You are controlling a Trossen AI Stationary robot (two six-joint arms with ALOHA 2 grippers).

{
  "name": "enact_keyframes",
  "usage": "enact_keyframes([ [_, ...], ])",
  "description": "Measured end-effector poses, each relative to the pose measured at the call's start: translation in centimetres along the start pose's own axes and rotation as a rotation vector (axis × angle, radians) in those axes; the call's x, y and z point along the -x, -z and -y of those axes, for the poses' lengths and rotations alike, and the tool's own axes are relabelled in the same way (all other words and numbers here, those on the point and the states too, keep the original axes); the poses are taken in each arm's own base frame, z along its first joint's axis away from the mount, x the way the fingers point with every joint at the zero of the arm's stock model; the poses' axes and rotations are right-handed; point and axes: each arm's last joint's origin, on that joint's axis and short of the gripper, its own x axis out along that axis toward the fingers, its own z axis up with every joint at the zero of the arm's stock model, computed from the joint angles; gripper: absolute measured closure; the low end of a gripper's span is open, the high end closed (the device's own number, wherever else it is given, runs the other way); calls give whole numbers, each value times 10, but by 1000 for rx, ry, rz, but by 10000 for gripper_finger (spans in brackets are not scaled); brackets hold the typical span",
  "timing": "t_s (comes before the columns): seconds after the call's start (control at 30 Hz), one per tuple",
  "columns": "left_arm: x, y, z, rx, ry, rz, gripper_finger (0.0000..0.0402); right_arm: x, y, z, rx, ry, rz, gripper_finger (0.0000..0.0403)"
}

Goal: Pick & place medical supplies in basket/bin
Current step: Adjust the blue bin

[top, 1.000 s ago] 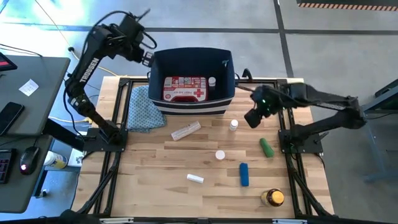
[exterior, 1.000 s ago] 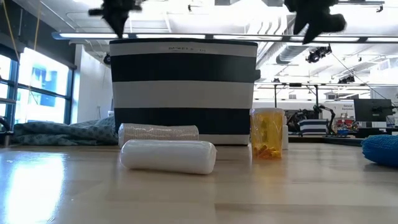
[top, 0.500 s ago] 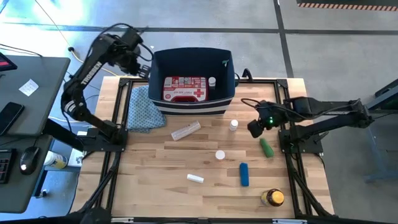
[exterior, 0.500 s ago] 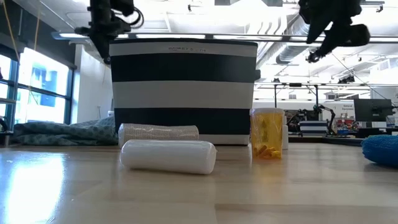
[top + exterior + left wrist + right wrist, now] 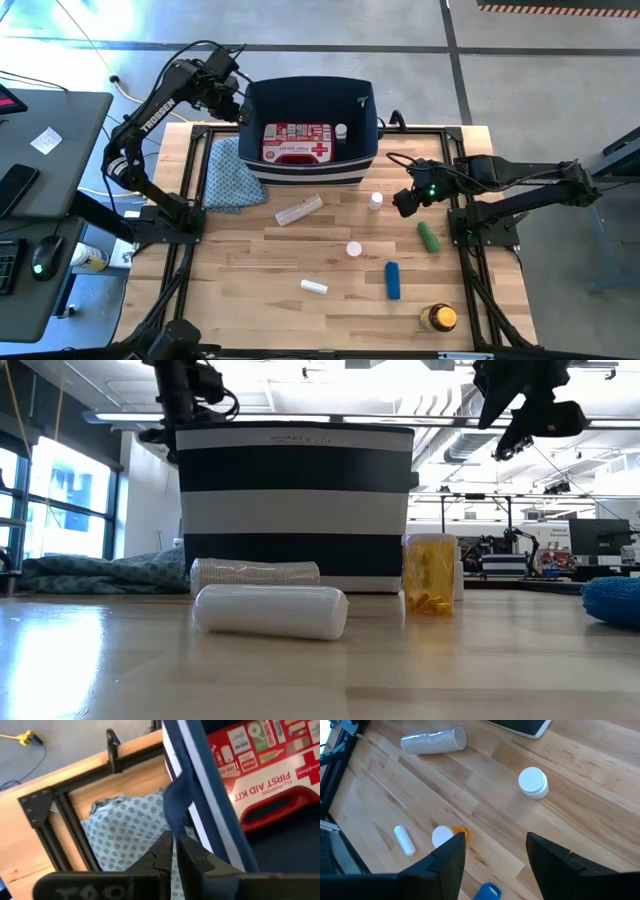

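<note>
Two dark arms work over the wooden bench [image 5: 250, 270], and I go from the left side to the right.

At the far left of the bench lies a blue-green patterned cloth [image 5: 232, 177], touching the left wall of the bin. The left gripper [image 5: 240, 104] is in the air at the far left corner of the bin [image 5: 311, 170]; its jaws are almost together and hold nothing, and in the left wrist view they are above the bin's left side handle [image 5: 182, 800] and the cloth.

The bin stands at the far edge of the bench, in the middle. Inside it lies the red first-aid kit [image 5: 296, 142], and just beside the kit, on its right, stands a small white bottle [image 5: 342, 131].

In front of the bin, on the bare wood, lies a roll wrapped in clear film [image 5: 299, 210]. Nearer to the front edge lies a small white tube [image 5: 314, 287]. Between them and a little to the right stands a bottle with a white cap [image 5: 353, 249].

Another white-capped bottle [image 5: 375, 201] stands near the right front corner of the bin. The right gripper [image 5: 405, 202] hangs just beside this bottle, on its right, with its jaws well apart and empty. Near it lies the green cylinder [image 5: 428, 236], then the blue cylinder [image 5: 393, 280] closer to the front, and the amber bottle [image 5: 438, 318] at the front right corner.
</note>
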Motion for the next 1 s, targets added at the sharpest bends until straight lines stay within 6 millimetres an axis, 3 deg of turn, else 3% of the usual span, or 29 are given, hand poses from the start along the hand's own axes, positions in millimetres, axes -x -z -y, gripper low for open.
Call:
enact_keyframes([
  [0.7, -28, -16, 27, -73, 74, -6, 342, 0, -2, 1, -36, 42, 66, 203],
  [1.0, -29, -17, 29, -72, 103, 3, 342, -16, -3, -2, 7, 104, 31, 203],
])
